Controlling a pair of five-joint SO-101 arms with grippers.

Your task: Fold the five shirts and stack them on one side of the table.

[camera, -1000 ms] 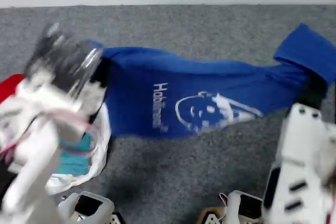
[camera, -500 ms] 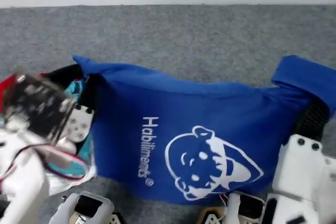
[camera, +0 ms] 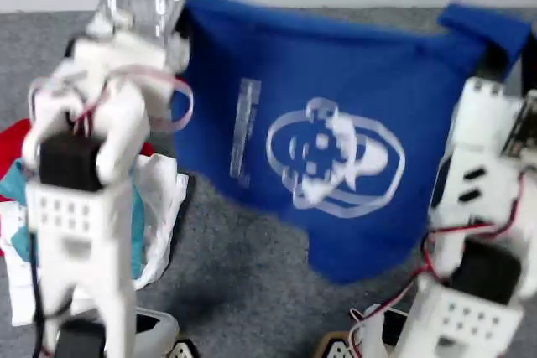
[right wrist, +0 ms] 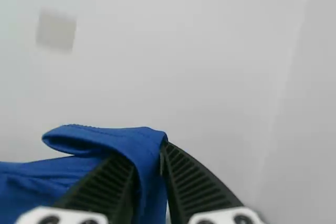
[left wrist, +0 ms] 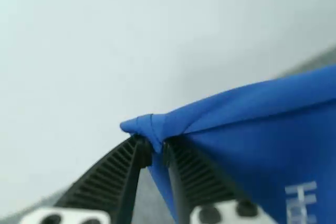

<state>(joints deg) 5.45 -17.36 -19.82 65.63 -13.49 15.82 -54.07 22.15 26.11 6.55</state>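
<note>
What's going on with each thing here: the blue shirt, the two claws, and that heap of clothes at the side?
blue shirt: unfolded, held up and spread between the two grippers, print facing the high view.
left gripper: shut on one bunched corner of the blue shirt.
right gripper: shut on the opposite corner.
pile of shirts: crumpled and unfolded, lying on the table beside the left arm.

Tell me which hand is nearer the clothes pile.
Left. The left hand holds the shirt up on the side of the pile; the right hand holds its far corner, across the table.
</note>
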